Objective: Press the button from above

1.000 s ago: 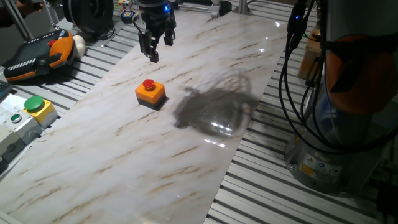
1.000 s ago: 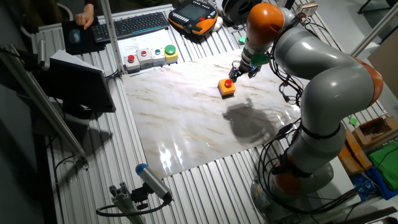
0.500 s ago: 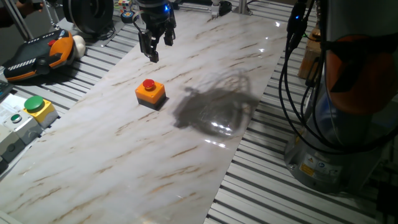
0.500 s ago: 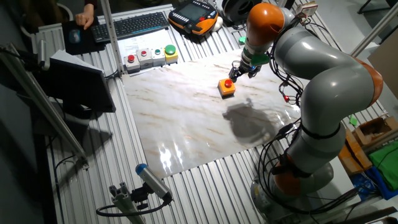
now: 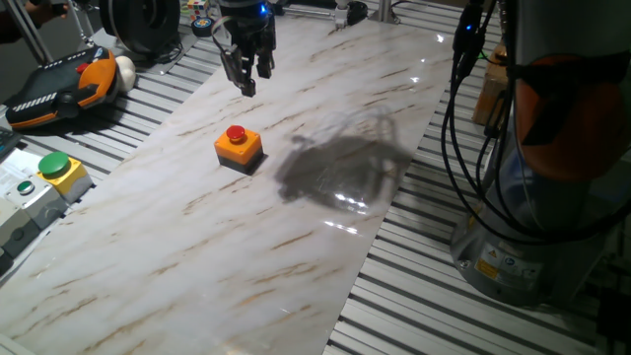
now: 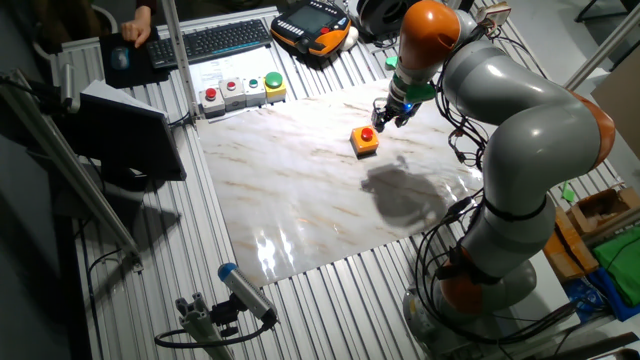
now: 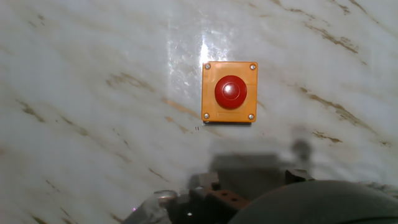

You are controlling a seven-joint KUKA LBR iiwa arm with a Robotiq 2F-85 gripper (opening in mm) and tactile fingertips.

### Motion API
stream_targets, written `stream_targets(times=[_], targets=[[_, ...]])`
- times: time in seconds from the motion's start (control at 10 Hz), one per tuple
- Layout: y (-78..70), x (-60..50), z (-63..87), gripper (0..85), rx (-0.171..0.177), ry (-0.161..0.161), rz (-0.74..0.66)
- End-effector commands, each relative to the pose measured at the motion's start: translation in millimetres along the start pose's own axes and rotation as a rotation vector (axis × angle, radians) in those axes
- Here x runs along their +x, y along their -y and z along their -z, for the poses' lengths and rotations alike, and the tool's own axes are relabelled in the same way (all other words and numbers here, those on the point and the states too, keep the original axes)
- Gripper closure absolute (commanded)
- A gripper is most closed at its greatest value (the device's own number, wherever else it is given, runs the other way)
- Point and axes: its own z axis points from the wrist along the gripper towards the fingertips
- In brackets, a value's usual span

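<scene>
Now fingers (image 5: pixel 248 79) shifted slightly, above button (image 5: pixel 236 134), untouched

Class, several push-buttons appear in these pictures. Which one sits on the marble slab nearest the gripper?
The red button on the orange box. It alone stands on the marble slab, near the gripper; the green button sits off the slab.

A robot lab or industrial test cell. The big grey-and-orange robot arm (image 6: pixel 500 110) stands on a slatted aluminium bench (image 6: pixel 330 300) with a marble-look surface (image 5: pixel 296 187). Well away from the jaws lie a control pendant (image 5: pixel 59 89), a keyboard (image 6: pixel 222 40) and a row of push-button boxes (image 6: pixel 240 92).
</scene>
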Motion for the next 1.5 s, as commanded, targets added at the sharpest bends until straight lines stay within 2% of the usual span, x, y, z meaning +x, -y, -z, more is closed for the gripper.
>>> stream_targets(times=[0.0, 0.8, 1.2, 1.4], targets=[[-0.1, -0.2, 0.0, 84.3, 0.0, 0.002, 0.0], [-1.0, -2.1, -1.6, 84.3, 0.0, 0.006, -0.001], [-6.0, -4.7, -12.0, 84.3, -0.009, 0.009, -0.006], [-14.1, -3.9, -24.6, 84.3, 0.0, 0.029, -0.017]])
